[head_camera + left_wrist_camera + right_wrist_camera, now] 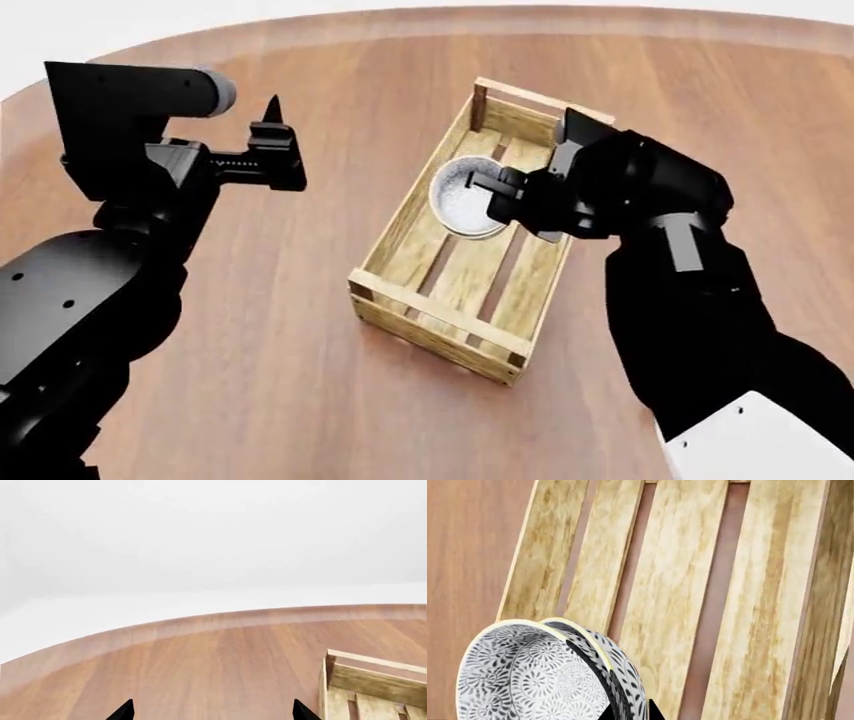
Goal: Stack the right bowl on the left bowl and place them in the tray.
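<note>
Round wooden table (267, 380), white surround. My right gripper (497, 190) pinches the stacked patterned bowls (540, 675) over the tray (454, 300); my left gripper (274, 140) gapes empty.

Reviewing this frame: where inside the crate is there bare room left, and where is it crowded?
The wooden crate is bare over its near half, between the stacked patterned bowls and the near end plank. The far half is crowded: the bowls sit there with the right pincer at their rim. The left pincer hangs over open tabletop.
</note>
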